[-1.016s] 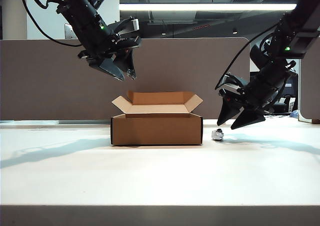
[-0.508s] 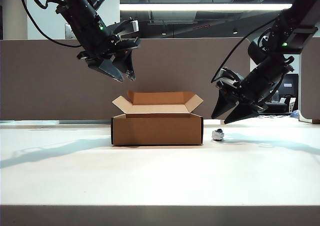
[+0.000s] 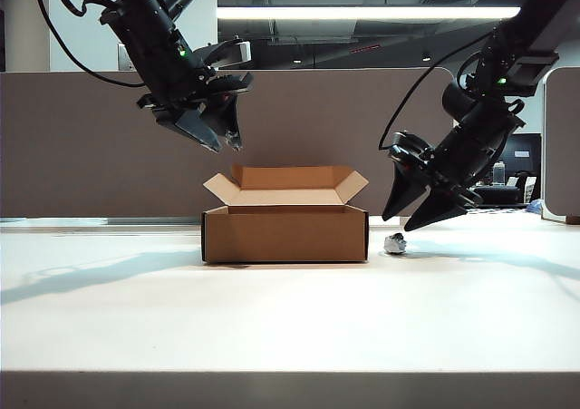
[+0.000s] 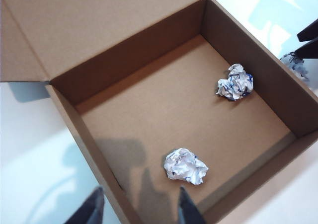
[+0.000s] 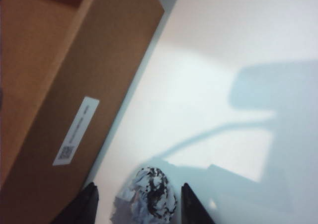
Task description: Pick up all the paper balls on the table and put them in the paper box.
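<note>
My right hand had swung in above the last paper ball, fingers spread, empty. The left hand hung released over the box, which held two balls.

Three paper balls are showing: two lying inside the one paper box, one sitting on the desk; two tools, left and right, are hovering

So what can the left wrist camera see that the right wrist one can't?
Only the left wrist view shows the box's inside, with two paper balls on its floor, below the open left gripper. Only the right wrist view shows a white label on the box's outer wall. Both show the third ball on the table beside the box.
</note>
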### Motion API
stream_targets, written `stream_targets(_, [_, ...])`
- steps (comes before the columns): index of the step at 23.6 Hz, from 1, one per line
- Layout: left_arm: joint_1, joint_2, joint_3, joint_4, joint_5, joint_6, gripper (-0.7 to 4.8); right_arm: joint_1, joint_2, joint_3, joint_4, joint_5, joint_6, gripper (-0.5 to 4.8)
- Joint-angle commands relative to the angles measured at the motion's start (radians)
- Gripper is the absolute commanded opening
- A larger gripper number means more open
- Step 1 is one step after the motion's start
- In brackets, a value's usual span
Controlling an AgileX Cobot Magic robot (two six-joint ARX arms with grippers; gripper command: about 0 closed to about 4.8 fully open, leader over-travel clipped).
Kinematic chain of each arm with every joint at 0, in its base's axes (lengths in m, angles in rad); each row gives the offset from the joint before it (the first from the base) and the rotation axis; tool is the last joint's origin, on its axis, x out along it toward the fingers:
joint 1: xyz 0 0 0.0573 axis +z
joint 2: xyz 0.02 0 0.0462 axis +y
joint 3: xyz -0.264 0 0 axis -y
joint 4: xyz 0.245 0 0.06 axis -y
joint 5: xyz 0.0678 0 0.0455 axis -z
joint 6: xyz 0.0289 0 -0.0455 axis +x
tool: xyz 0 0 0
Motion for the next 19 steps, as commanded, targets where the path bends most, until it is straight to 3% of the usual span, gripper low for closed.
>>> stream_targets(1, [0.0, -0.006, 0.006, -0.003, -0.003, 0.012, 1.83, 0.001, -0.003, 0.013, -0.029, -0.011, 0.001, 2.38])
stream_targets(19, [0.0, -0.006, 0.006, -0.005, -0.015, 0.012, 1.83, 0.001, 0.054, 0.113, -0.13, -0.008, 0.008, 2.37])
